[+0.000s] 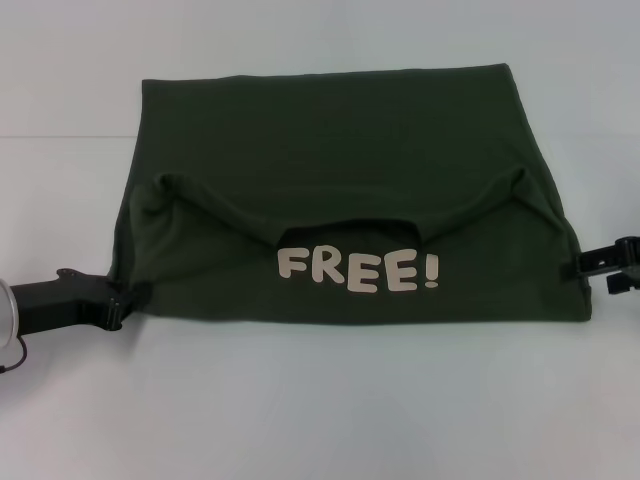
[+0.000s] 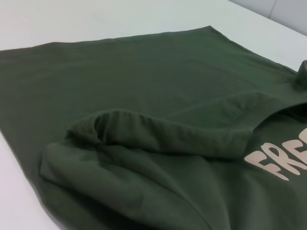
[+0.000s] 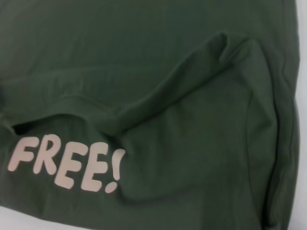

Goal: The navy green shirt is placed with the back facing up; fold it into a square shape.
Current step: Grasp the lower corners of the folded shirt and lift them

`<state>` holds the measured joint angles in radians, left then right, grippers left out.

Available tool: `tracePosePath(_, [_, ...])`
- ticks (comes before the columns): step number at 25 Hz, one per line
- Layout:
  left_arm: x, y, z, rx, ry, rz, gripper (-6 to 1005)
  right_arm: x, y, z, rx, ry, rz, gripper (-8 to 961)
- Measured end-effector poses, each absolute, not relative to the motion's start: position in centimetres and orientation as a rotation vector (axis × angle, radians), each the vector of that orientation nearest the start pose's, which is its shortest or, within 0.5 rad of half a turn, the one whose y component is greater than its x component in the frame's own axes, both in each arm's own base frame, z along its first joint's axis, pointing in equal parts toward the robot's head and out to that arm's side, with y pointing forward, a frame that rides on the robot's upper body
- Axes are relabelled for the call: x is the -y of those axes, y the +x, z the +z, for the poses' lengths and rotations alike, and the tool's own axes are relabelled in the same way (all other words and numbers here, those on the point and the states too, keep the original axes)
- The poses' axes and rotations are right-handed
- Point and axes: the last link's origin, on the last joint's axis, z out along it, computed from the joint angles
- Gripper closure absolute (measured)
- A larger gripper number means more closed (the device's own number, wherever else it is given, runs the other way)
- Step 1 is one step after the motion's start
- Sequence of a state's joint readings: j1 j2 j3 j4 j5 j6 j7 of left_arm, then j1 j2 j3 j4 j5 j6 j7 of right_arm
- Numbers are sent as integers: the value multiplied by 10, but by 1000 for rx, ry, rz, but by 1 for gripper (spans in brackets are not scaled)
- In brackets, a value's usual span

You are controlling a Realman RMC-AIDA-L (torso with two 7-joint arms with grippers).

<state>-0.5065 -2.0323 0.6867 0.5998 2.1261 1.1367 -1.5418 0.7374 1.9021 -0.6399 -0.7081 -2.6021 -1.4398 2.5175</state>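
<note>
- Since the navy green shirt [image 1: 340,190] already lies folded once on the white table [image 1: 320,410], "FREE!" print [image 1: 357,270] up, both side edges should travel level.
- Left gripper [image 1: 128,300] and right gripper [image 1: 578,266] sit at its near corners; honestly can't tell whether either is pinching fabric.

Soft matte cloth shirt [image 1: 340,150] with smooth pale lettering [image 1: 357,270] on a smooth white table [image 1: 320,400].

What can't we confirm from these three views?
- Left gripper, head view: fingertips sit at the edge of the dark olive-green printed T-shirt; amount of fabric gripped unclear.
- Right gripper, head view: cut off by the frame edge.
- Both wrist views: own fingers absent.
- Sleeves: folded under fabric.
</note>
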Motion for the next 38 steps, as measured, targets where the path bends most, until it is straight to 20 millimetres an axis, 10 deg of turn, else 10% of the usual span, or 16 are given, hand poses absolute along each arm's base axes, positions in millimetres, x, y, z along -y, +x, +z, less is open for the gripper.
tracePosePath(38, [-354, -335, 11, 942, -2389, -288, 939, -393, 300, 37, -1708, -2110, -37, 58])
